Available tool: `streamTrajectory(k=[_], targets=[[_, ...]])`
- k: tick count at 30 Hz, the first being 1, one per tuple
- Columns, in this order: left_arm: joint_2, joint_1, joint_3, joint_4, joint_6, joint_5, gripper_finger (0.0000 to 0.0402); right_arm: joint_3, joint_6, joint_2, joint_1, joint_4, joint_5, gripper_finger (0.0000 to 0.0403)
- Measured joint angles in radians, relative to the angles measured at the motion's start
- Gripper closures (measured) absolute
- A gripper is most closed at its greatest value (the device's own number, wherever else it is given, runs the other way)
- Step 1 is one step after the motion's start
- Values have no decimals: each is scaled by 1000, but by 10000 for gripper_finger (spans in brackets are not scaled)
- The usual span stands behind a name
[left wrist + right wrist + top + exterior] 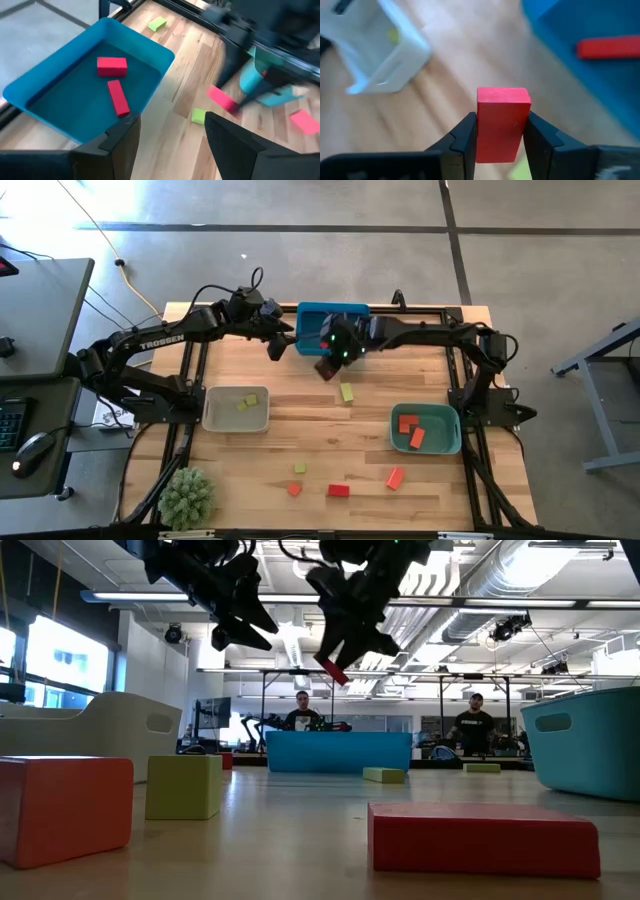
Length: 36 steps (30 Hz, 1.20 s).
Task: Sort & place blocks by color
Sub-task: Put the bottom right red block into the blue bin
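High view: right gripper [327, 367] clamps red block [502, 122] above table beside blue tray [312, 313], long axis along fingers. Left gripper [277, 344] spread, empty, close alongside, crowding tray edge.

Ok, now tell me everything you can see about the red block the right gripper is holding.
The red block is a plain oblong, matte and solid-coloured, with crisp edges; what it is made of cannot be told. It is pinched on two opposite sides by the dark fingers of the right gripper, one end sticking out past the fingertips. It hangs in the air, touching nothing else, above the wooden table just in front of the blue tray, which already holds red blocks.
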Motion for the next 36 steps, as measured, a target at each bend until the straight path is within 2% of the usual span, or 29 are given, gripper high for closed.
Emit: streamTrajectory(k=[10, 18, 27, 36], targets=[[0, -2, 0, -31, -242, 0, 190, 0, -410, 0, -171, -14, 16, 300], [0, -23, 0, -56, -382, 0, 190, -29, -659, 0, -257, -15, 102, 300], [0, -119, 0, -77, -432, 0, 190, -148, -680, 0, -332, 54, 90, 300], [0, -247, 0, -77, -420, 0, 190, -196, -671, 1, -350, 114, 90, 299]])
